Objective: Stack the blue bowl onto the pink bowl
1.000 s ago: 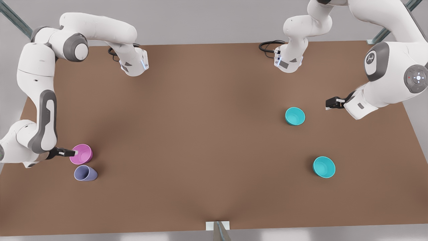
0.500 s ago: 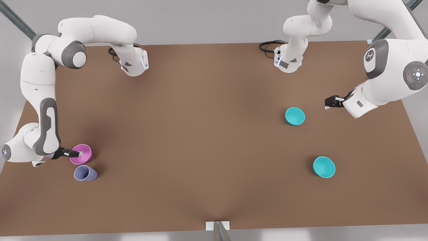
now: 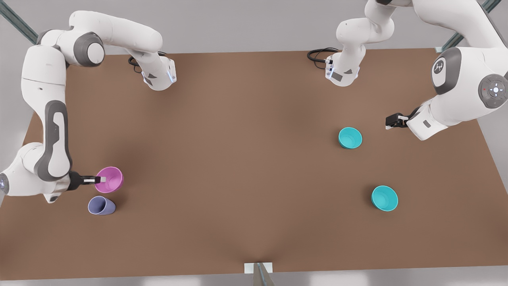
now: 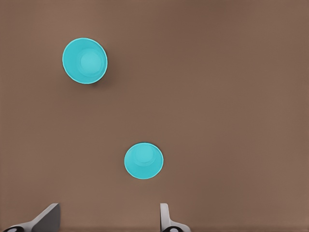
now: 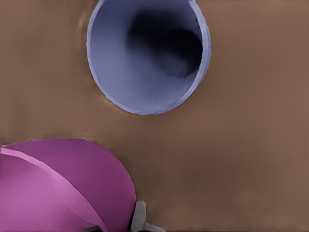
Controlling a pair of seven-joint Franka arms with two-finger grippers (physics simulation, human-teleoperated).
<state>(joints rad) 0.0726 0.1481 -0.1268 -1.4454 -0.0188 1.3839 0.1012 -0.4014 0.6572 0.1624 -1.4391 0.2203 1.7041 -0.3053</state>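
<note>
Brown tabletop [image 3: 246, 159] stretches wide; at the front view's left the right gripper [image 3: 100, 180] pinches the pink bowl [image 3: 111, 179] by its rim, just beside the lavender cup [image 3: 101, 205]; at the front view's right the left gripper [image 3: 389, 122] hangs with fingers spread, near the blue bowl [image 3: 350, 138]; a second teal bowl [image 3: 384, 198] sits apart.
</note>
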